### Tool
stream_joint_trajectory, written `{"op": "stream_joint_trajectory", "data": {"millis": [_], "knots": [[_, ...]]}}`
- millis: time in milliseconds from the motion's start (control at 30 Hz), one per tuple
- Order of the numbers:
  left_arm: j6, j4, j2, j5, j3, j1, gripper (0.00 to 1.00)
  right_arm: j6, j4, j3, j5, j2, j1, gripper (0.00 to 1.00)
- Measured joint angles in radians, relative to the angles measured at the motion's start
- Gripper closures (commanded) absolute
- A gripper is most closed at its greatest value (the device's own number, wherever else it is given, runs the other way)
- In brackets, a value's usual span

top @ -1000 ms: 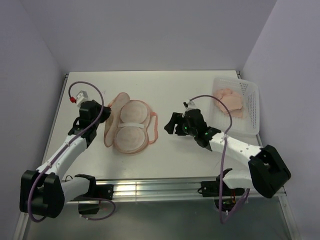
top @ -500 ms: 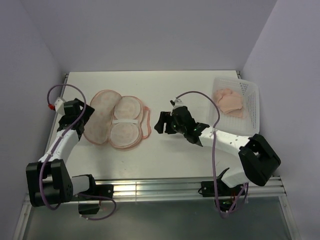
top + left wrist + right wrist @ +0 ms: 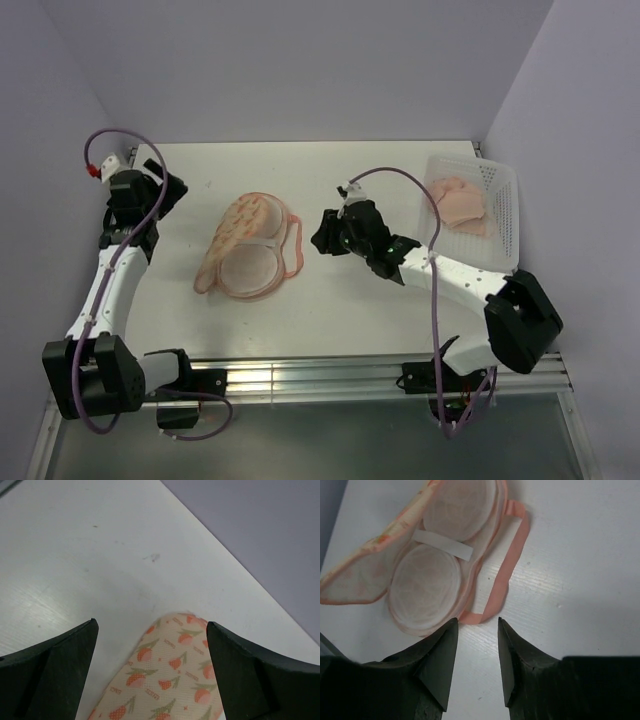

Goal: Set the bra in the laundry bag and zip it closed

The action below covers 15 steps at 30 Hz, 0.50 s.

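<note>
Logged the bra (image 3: 458, 203) in the white perforated basket (image 3: 503, 235) at the right edge of the table (image 3: 380, 165), heaped toward the basket's far end, well apart from the laundry bag (image 3: 248, 262). Found the laundry bag lying open left of centre, pale lining up, two rounded hollows one beyond the other, long axis set roughly near to far with a slight tilt; patterned lid half raised on the left side; pink loop (image 3: 509, 567) trailing on the right side, toward the right arm. Noted the right gripper (image 3: 322, 236) between bag and basket, pointed at the bag, fingers parted by a narrow gap with only bare table between, holding nothing. Placed the bra, therefore, behind and to the right of that gripper, on the side opposite its pointing. Noted the left gripper (image 3: 168, 190) far out toward the left rear corner, jaws spread wide and empty, patterned edge of the bag showing below them in the wrist view. Judged the right arm by far the nearer to the bra, the left arm the nearer to the raised lid. Judged the coming fetch to call for a swing of the right gripper away from the bag, rightward over the basket wall, then back along much the same line to the open hollows.
</note>
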Motion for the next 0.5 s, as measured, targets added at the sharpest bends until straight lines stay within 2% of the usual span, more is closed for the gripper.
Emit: {"op": "stream_joint_trajectory", "data": {"millis": [133,267,367,500], "knots": [[0.096,-0.030,0.014,0.078,0.087,-0.100,0.01,-0.005,-0.018,0.105,-0.034,0.157,0.010,0.56],[0.213,-0.074,0.151,0.214,0.250,-0.198,0.01,-0.006,-0.010,0.199,-0.065,0.294,0.031,0.59],[0.301,-0.112,0.269,0.200,0.300,-0.345,0.01,0.006,-0.001,0.181,-0.069,0.298,0.037,0.59],[0.327,-0.175,0.366,0.133,0.258,-0.539,0.02,0.036,0.039,0.108,-0.039,0.274,0.037,0.66]]}}
